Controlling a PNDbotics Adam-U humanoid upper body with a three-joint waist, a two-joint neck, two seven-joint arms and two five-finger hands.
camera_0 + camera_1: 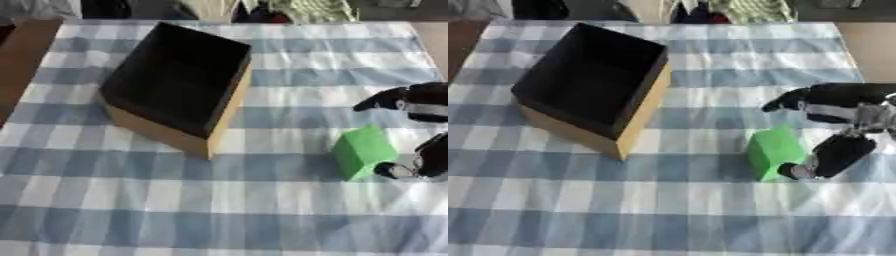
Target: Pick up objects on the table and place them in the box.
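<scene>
An open cardboard box (229, 107) with a dark inside stands left of centre on the checked cloth, turned at an angle. A green block (773, 150) lies on the cloth to the box's right. My right hand (842, 112) comes in from the right edge and is open beside the block. Its fingers (785, 102) stretch out above the block's far side. The thumb (833, 155) points left, with its tip at the block's near right corner. The hand is not closed round the block. My left hand shows in neither view.
The blue and white cloth (175, 200) covers most of the table. Bare brown tabletop (22, 60) shows along the left side and at the far right corner. Some items stand beyond the far edge.
</scene>
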